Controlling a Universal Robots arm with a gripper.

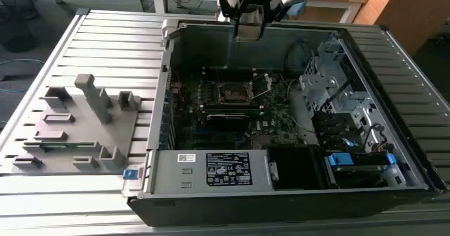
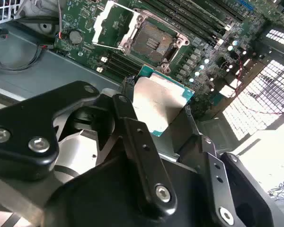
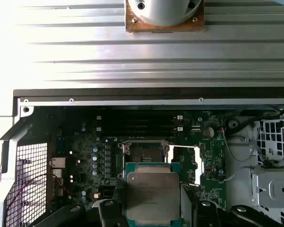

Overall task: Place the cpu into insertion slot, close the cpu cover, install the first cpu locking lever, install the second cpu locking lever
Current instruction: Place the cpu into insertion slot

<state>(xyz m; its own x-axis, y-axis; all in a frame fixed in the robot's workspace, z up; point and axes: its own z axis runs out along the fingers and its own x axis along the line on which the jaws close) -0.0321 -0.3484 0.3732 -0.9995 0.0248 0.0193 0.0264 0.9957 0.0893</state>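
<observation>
**Fingers pinched on the cpu, slot lying open**

Up close, the gripper has the cpu by two opposite edges. The fingers are drawn in just to chip width, and the dull grey metal top faces both wrist views with a green edge peeping out round it. The chip hangs well above the board, touching nothing but the fingers.

Beyond it the insertion slot sits bare, a dark centre inside a silver rim. The cpu cover stands swung up beside it, so the way down looks clear.

My read is that this step lives or dies on alignment. The chip wants to be level, square to the rim and centred over the dark square. Then it needs a straight descent with no sideways drag across the contacts, and release only once it rests flat. Any tilt risks a corner landing first.

Out in the exterior view, the gripper rides high by the far wall of the computer case.

Writing now. The chip top gives me nothing legible. The power supply box carries a black label with white print and a small white sticker, both too small to make out. Off on the exterior view's left, a grey fixture tray sits on the slatted worktop.
</observation>
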